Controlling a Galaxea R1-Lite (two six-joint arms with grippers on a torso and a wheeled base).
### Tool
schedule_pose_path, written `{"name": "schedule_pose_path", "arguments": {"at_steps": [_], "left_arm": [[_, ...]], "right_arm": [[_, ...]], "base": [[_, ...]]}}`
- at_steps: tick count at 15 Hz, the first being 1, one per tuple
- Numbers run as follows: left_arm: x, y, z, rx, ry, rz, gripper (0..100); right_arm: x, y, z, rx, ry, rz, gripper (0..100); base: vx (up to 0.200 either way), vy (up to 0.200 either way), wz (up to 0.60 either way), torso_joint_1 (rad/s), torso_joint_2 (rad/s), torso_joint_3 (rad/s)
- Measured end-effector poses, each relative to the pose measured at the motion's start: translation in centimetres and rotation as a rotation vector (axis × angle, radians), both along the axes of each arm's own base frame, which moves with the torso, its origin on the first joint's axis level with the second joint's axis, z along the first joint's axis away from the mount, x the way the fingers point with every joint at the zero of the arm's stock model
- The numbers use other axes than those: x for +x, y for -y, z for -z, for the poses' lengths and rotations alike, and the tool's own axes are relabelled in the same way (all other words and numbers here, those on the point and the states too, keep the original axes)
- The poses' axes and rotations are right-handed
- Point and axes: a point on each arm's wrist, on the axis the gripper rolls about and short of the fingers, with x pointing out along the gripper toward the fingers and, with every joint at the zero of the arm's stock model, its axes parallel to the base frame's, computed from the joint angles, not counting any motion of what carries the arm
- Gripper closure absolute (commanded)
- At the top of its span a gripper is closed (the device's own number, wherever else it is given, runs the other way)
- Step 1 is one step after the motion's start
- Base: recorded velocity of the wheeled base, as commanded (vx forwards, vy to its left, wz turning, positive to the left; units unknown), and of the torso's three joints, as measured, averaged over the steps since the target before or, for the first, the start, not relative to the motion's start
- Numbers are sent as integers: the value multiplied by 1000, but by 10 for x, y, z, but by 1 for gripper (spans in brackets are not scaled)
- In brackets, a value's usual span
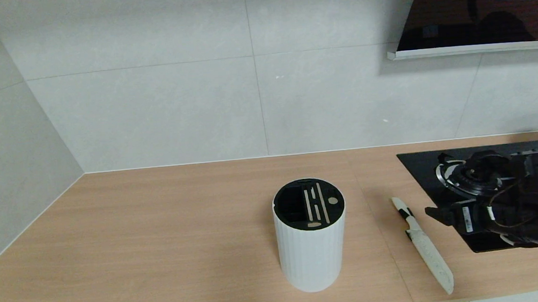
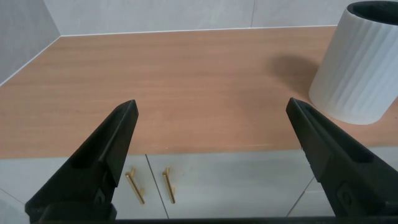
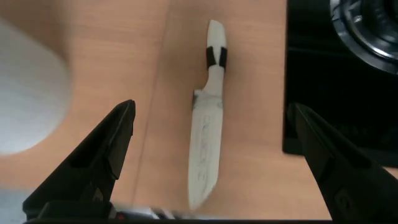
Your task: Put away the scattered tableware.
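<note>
A pale knife [image 1: 422, 244] lies flat on the wooden desk [image 1: 161, 234] of a tiled kitchen. Its white handle, ringed by a black band, points toward the wall [image 1: 152, 111], and its speckled blade runs toward the front edge. It rests between a white ribbed holder [image 1: 311, 243] and a black hob [image 1: 429, 173], apart from the first and just beside the second.

The holder stands upright near the middle of the desk. Its black top is cut with narrow slots, a round hole and one larger square opening.

The right pincer [image 3: 212, 111] hangs over the near corner of the hob just right of the knife. Its two dark fingers are spread wide and empty, and in the right wrist view the knife [image 3: 208, 143] lies between them below. Whether the fingers touch the desk cannot be told.

The left pincer [image 2: 211, 109] sits off the desk's front edge, to the left of the holder [image 2: 357, 68]. It too is spread wide and grips nothing. Beneath it a pale cabinet [image 2: 249, 180] carries two slim gold handles [image 2: 135, 185].

A burner [image 1: 460, 178] sits on the hob behind the right arm, and a dark extractor hood [image 1: 477, 8] is mounted on the wall above
</note>
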Motion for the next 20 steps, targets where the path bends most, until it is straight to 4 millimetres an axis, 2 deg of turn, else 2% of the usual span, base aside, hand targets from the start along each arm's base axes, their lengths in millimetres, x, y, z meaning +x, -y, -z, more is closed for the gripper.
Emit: {"name": "schedule_pose_path", "arguments": {"at_steps": [2, 5, 11, 16, 20], "left_arm": [[0, 0, 0, -3, 0, -1, 0], [0, 0, 0, -6, 0, 0, 0], [0, 0, 0, -6, 0, 0, 0], [0, 0, 0, -7, 0, 0, 0], [0, 0, 0, -6, 0, 0, 0]], "right_arm": [[15, -7, 17, -13, -51, -8, 0], [26, -13, 44, -29, -126, -22, 0], [48, -20, 95, -71, -125, 26, 0], [56, -22, 118, -72, -131, 36, 0], [66, -20, 126, -51, -105, 79, 0]], "base": [[0, 0, 0, 0, 0, 0], [0, 0, 0, 0, 0, 0], [0, 0, 0, 0, 0, 0], [0, 0, 0, 0, 0, 0], [0, 0, 0, 0, 0, 0]]}}
